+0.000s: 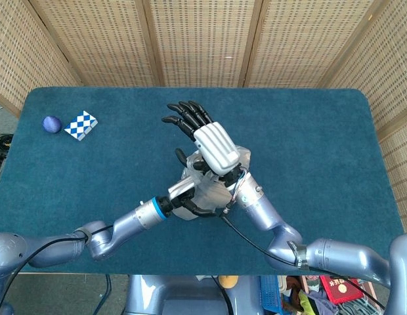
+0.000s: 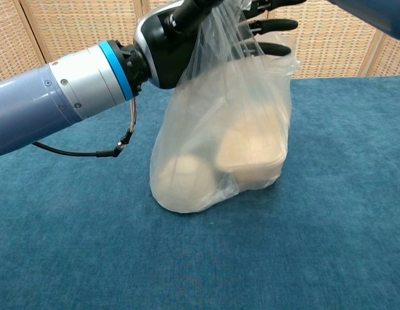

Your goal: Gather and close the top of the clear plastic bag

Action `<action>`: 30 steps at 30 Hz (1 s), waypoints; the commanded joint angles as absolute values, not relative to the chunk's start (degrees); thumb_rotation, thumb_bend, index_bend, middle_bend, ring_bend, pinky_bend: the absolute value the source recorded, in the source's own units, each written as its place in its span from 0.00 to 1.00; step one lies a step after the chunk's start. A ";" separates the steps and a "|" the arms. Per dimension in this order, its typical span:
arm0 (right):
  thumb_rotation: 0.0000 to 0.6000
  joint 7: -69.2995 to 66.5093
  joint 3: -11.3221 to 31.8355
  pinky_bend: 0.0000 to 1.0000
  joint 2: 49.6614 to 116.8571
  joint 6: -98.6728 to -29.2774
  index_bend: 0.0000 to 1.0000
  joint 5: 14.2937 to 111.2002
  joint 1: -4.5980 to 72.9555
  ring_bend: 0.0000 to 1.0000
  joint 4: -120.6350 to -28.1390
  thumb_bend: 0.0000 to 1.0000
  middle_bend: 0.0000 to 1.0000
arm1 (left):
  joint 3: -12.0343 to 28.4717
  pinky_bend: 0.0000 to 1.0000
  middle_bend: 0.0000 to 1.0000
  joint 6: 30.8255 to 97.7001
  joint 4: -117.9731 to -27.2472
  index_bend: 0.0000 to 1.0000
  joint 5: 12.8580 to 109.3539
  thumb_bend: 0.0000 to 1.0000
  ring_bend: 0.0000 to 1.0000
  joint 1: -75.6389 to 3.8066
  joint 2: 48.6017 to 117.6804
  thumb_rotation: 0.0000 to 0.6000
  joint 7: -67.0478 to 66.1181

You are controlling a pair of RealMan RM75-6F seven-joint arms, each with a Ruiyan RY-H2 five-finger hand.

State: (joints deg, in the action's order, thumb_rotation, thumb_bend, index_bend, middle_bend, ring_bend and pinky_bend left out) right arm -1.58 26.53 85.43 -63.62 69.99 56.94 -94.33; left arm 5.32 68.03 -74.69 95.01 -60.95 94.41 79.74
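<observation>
Blue table [image 1: 308, 151] under us: mid-frame, our left hand [image 2: 168, 35] grips the clear plastic bag [image 2: 226, 148] top, fingers cut off above. Our right hand [image 1: 207, 141] hovers spread, hiding the bag's mouth.

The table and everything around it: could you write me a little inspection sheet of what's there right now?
Surface: table covered in blue carpet-like cloth.
Job's things: clear plastic bag standing on the cloth, pale rounded contents inside, top pulled upward.
Clutter: small blue ball and blue-white checkered block at the far left corner.
Hands: left hand grips the bag's top; right hand over the bag, fingers spread.
Cables: black cable hanging under the left forearm.
Surroundings: woven wicker screens behind the table.
</observation>
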 commanded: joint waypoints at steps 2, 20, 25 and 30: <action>1.00 -1.48 26.53 0.00 85.50 -63.77 0.18 70.04 56.96 0.00 -94.24 0.56 0.11 | 4.84 0.17 0.11 68.40 -74.31 0.05 95.91 0.15 0.13 -60.68 94.89 0.70 77.64; 1.00 -0.50 27.06 0.00 84.31 -63.63 0.18 69.02 56.94 0.00 -96.06 0.56 0.11 | 5.38 0.15 0.00 72.60 -70.43 0.00 98.83 0.26 0.09 -59.52 98.66 0.99 57.03; 1.00 -0.02 26.86 0.00 84.24 -63.27 0.18 68.54 57.04 0.00 -96.13 0.56 0.11 | 5.47 0.15 0.00 75.00 -67.35 0.00 100.29 0.26 0.09 -59.23 100.49 0.99 51.77; 1.00 0.34 26.89 0.00 84.41 -62.85 0.18 67.82 57.32 0.00 -95.96 0.56 0.11 | 4.49 0.15 0.00 77.21 -63.49 0.00 102.28 0.26 0.08 -58.92 101.95 0.98 47.80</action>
State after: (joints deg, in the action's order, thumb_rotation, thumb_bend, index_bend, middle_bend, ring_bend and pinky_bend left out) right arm 0.29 26.87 84.37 -62.94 67.95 57.27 -96.02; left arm 4.92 76.32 -64.72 101.53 -59.14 101.26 48.80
